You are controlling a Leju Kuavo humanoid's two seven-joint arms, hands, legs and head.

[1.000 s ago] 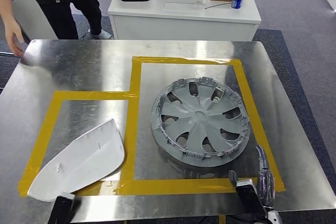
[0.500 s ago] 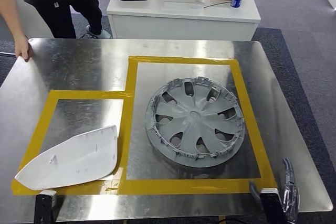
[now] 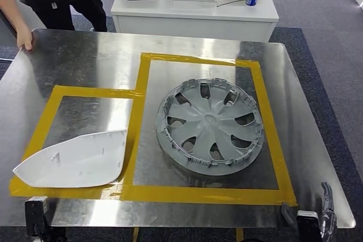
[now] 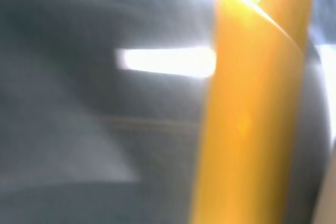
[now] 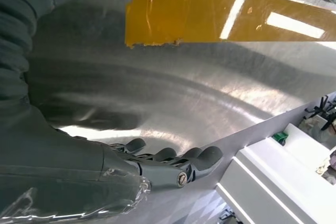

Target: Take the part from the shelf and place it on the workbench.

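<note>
From the head camera I see the round grey plastic wheel cover (image 3: 210,126) lying flat inside the right yellow-taped square on the shiny metal workbench (image 3: 85,66), ahead and left of my right hand (image 3: 323,219), the nearer one. My right wrist camera shows that hand's fingers (image 5: 174,157) released, holding nothing. My left wrist camera is blurred; I cannot tell that hand's state.

Bright, even overhead light leaves pale glare streaks across the brushed metal worktop (image 3: 94,66) in the sharp head view, while the left wrist view is badly blurred and blown out to white around the yellow tape (image 4: 245,129), and the right wrist view stays crisp with mirrored lamp strips.
</note>
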